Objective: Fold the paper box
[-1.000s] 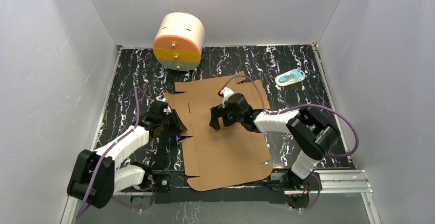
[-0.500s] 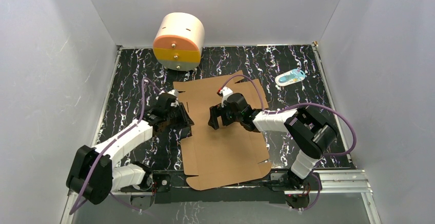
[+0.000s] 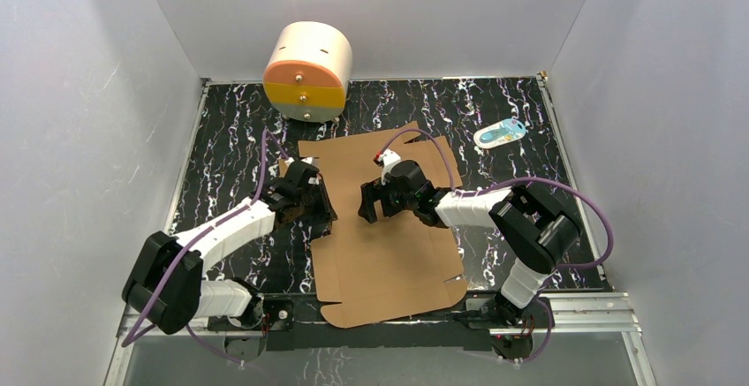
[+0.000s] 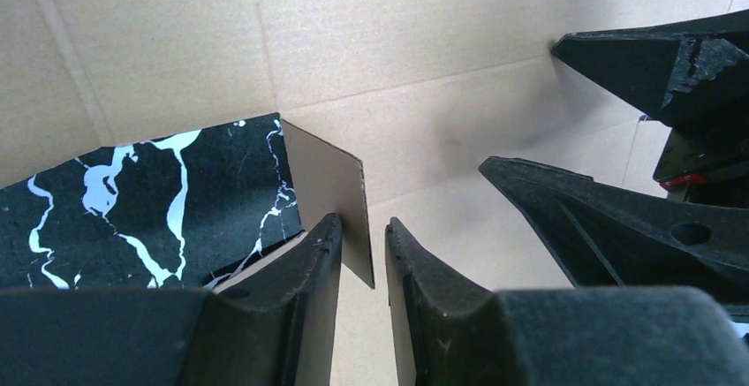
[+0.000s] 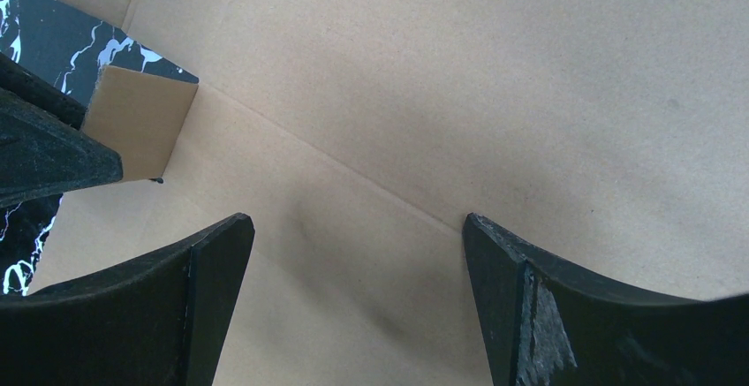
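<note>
The paper box (image 3: 389,262) is a flat brown die-cut cardboard sheet in the middle of the black marbled table. My left gripper (image 3: 316,212) is at the sheet's left edge. In the left wrist view (image 4: 362,223) a small flap (image 4: 331,174) stands upright between the narrowly parted jaws, against the left finger, with a gap to the right finger. My right gripper (image 3: 369,203) is wide open and empty, low over the sheet's middle (image 5: 442,77). The right wrist view shows the raised flap (image 5: 141,125) at its left.
A round cream drum with orange and yellow drawers (image 3: 307,70) stands at the back left. A small blue and white object (image 3: 500,132) lies at the back right. White walls close three sides. A metal rail (image 3: 574,311) runs along the near edge.
My left arm has shifted slightly to the right at the sheet's left edge, and the small flap now stands between its jaws. The right arm has hardly moved.
</note>
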Available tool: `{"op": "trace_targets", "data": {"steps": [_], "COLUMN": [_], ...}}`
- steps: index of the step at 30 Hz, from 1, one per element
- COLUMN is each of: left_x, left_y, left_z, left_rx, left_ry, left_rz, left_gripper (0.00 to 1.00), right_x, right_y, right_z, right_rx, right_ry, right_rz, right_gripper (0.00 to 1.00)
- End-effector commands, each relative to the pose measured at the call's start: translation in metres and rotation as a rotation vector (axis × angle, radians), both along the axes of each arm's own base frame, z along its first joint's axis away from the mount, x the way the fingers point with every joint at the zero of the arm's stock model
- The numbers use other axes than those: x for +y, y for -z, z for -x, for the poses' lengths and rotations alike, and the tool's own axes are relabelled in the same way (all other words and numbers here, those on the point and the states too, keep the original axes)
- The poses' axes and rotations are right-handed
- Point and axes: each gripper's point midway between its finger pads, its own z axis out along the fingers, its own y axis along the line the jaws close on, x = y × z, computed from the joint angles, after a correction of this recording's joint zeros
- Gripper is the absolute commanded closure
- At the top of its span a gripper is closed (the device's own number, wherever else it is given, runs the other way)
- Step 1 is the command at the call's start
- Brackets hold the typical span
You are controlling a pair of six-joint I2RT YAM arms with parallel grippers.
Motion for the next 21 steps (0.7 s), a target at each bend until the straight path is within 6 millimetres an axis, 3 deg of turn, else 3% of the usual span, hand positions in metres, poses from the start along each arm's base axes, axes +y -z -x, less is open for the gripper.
{"op": "trace_targets", "data": {"steps": [1,7,13,18,21], "left_x": [0.002,0.012,-0.001,-0.021,-0.037], "left_y": [-0.02,-0.035,-0.072,-0.091,-0.086], "left_z": [-0.006,-0.01,-0.029,-0.04,-0.042], "left_rx": [-0.053,-0.1,-0.202,-0.225,-0.21], "left_ry": [-0.008,-0.029,-0.015,0.046,0.087], "left_rz": [-0.009,-0.046,0.011,0.073,0.124], "left_gripper": [0.74,0.59,0.44,0.35,0.31], "right_x": [-0.001,-0.001,-0.005,-0.042,-0.073], "right_y": [0.018,0.006,-0.034,-0.053,-0.057], "right_z": [0.012,0.01,0.001,-0.016,-0.022], "right_rx": [0.074,0.06,-0.009,-0.016,-0.005], "right_ry": [-0.022,-0.027,-0.022,0.065,0.131], "right_rz": [0.029,0.032,0.045,0.078,0.074], "right_gripper": [0.01,0.01,0.01,0.01,0.01]}}
